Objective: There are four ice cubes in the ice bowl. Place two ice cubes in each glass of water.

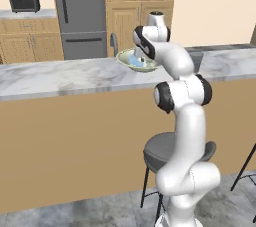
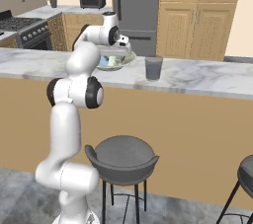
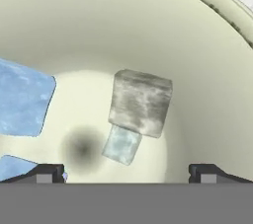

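The pale yellowish-green ice bowl [image 1: 126, 60] [image 2: 129, 60] [image 3: 123, 30] stands on the marble counter. My gripper [image 3: 128, 172] hangs open just above its inside, the fingertips [image 3: 49, 172] far apart with nothing between them. A grey-white ice cube [image 3: 141, 102] lies ahead of the gripper, with a smaller pale ice cube [image 3: 122, 144] against its near side. Two bluer ice cubes [image 3: 22, 99] [image 3: 12, 166] lie at the left. One glass of water [image 2: 153, 68] stands right of the bowl. A grey shape [image 1: 114, 45] behind the bowl's left rim looks like a sink tap.
The counter [image 1: 60, 76] [image 2: 197, 82] runs across both base views. Grey stools [image 1: 162, 153] [image 2: 122, 156] stand in front of it. A fridge [image 1: 80, 11] and wooden cabinets line the back wall.
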